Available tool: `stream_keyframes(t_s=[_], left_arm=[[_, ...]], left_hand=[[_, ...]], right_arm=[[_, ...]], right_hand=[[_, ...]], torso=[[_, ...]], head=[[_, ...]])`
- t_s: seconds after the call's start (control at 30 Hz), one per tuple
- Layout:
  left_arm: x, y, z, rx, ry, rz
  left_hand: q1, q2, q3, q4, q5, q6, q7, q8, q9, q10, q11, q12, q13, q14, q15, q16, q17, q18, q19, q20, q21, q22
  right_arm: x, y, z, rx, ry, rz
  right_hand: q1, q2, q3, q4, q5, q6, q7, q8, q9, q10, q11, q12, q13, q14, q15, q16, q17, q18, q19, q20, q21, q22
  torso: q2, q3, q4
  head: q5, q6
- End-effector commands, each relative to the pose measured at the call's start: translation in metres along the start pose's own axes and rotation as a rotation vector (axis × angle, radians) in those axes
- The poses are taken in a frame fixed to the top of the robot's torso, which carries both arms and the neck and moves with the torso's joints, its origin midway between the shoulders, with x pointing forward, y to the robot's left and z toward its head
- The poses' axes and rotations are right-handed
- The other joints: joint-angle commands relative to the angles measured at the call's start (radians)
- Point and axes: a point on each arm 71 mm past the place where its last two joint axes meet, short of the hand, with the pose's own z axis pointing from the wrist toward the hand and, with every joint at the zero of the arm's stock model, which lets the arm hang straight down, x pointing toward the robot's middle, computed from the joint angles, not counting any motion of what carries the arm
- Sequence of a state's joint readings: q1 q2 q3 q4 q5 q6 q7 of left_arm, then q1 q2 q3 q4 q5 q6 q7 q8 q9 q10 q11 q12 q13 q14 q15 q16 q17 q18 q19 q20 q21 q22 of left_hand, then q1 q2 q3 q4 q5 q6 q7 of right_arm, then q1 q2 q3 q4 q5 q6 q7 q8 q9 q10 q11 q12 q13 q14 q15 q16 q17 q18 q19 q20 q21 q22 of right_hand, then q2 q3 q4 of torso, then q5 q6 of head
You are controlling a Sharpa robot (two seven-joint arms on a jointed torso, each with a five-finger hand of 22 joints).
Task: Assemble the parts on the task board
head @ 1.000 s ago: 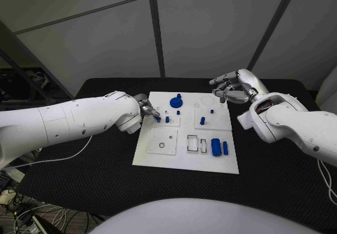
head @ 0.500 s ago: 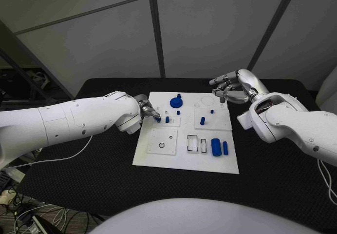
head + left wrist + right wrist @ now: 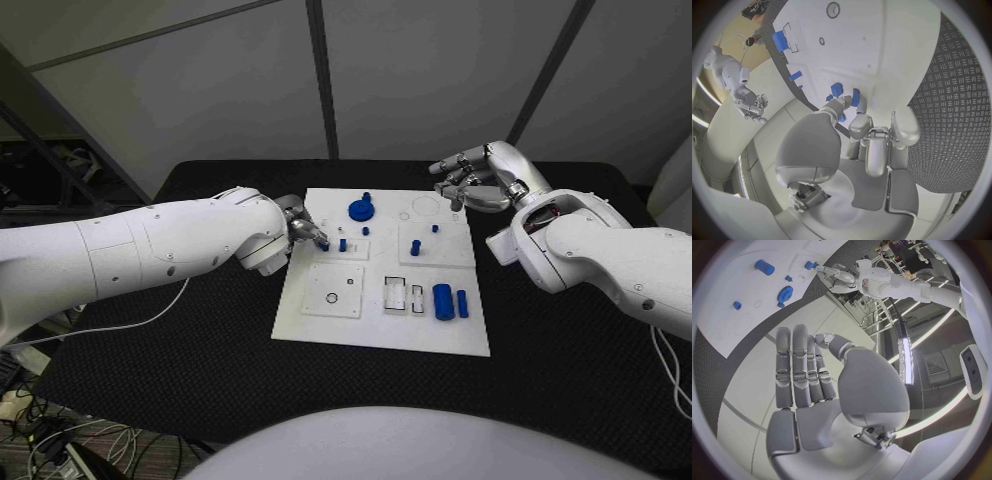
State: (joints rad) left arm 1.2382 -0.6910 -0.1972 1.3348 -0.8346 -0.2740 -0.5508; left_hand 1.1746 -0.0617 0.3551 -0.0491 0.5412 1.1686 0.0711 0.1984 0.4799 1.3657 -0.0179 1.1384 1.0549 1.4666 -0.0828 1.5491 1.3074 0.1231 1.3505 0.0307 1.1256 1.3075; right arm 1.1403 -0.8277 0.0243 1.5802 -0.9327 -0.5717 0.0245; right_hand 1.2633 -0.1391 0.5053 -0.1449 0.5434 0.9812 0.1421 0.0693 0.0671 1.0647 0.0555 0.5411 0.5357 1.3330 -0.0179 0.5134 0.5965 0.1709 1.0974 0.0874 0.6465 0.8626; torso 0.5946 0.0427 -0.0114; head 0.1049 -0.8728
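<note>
A robotics lab or test cell is indicated. A black table (image 3: 173,340) with a textured mat surface is enclosed at the back by plain grey partition panels (image 3: 418,70) joined by dark metal struts, and loose cables (image 3: 58,440) are seen trailing on the floor beside it. A white task board (image 3: 378,325) is laid out at the centre of the table as a bench fixture, and long ceiling strip lights (image 3: 901,347) are seen overhead in the right wrist view.

The left hand (image 3: 306,229) has edged slightly toward the task board's (image 3: 378,330) near end.
</note>
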Motion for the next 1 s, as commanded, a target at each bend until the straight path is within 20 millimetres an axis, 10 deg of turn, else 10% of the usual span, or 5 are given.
stream_keyframes(t_s=[0.03, 0.87, 1.0], left_arm=[[0.0052, 0.003, 0.0, -0.021, 0.038, 0.027], [0.0081, 0.0005, -0.0002, -0.012, 0.058, 0.04], [0.0079, -0.0004, 0.0005, -0.009, 0.054, 0.045]], left_hand=[[0.004, 0.012, 0.069, -0.073, -0.007, 0.038, -0.041, 0.002, 0.113, 0.029, -0.02, 0.001, 0.001, 0.097, -0.005, 0.004, 0.229, -0.023, 0.003, -0.001, -0.004, 0.077], [-0.03, -0.005, 0.043, -0.053, -0.039, 0.046, -0.05, 0.005, 0.128, 0.041, -0.025, 0.019, 0.021, 0.099, -0.007, 0.01, 0.24, -0.025, 0.009, -0.001, 0.003, 0.081], [-0.032, -0.004, 0.036, -0.045, -0.092, 0.046, -0.054, 0.003, 0.133, 0.042, -0.029, 0.02, 0.023, 0.099, -0.01, 0.011, 0.241, -0.025, 0.01, -0.002, 0.002, 0.082]], right_arm=[[-0.0007, 0.0018, 0.0004, -0.011, -0.002, -0.002], [-0.0007, 0.0017, 0.0004, -0.01, -0.002, -0.002], [-0.0008, 0.0017, 0.0004, -0.011, -0.003, -0.002]], right_hand=[[-0.002, 0.007, -0.007, 0.0, 0.007, 0.005, 0.005, -0.005, -0.001, -0.001, 0.005, 0.001, -0.001, 0.005, 0.001, -0.002, -0.001, 0.012, 0.005, 0.0, -0.005, -0.002], [-0.002, 0.007, -0.007, 0.0, 0.007, 0.005, 0.005, -0.005, -0.001, -0.001, 0.005, 0.001, -0.001, 0.005, 0.001, -0.002, -0.001, 0.012, 0.005, 0.0, -0.005, -0.002], [-0.002, 0.007, -0.007, 0.0, 0.007, 0.005, 0.005, -0.005, -0.001, -0.001, 0.005, 0.001, -0.001, 0.005, 0.001, -0.002, -0.001, 0.012, 0.005, 0.0, -0.005, -0.002]], torso=[[-0.001, -0.0004, 0.0002], [-0.001, -0.0003, -0.0012], [-0.001, -0.0002, -0.001]], head=[[0.002, 0.0], [0.001, 0.0], [-0.001, 0.0]])
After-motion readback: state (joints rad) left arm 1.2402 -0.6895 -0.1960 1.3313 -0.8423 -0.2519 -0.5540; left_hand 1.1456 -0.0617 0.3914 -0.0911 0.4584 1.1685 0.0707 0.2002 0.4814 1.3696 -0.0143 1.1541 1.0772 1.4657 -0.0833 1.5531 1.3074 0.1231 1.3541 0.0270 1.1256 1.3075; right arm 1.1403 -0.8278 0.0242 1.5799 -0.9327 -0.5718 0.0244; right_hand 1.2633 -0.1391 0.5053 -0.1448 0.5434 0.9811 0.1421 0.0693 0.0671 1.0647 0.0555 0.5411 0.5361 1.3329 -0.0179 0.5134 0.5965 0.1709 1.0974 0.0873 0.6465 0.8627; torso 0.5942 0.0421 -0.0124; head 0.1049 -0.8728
